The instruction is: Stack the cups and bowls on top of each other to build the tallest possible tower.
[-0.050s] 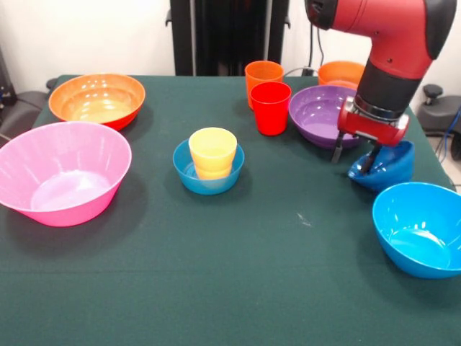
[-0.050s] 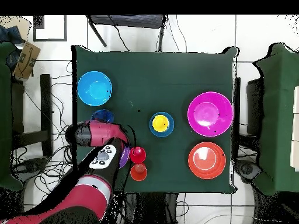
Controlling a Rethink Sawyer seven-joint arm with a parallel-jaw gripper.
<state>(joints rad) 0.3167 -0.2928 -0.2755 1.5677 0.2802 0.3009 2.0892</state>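
The gripper [image 1: 354,160] had one finger inside a small blue bowl [image 1: 385,167], tipped up on its side near the table's [image 1: 238,252] edge, its rim between the part-open jaws. No tower stood: the yellow cup [image 1: 212,152] sat in another small blue bowl [image 1: 208,175] mid-table.

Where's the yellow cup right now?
The yellow cup stands upright inside a small blue bowl near the table's middle in the front view, between the large pink bowl and the red cup.
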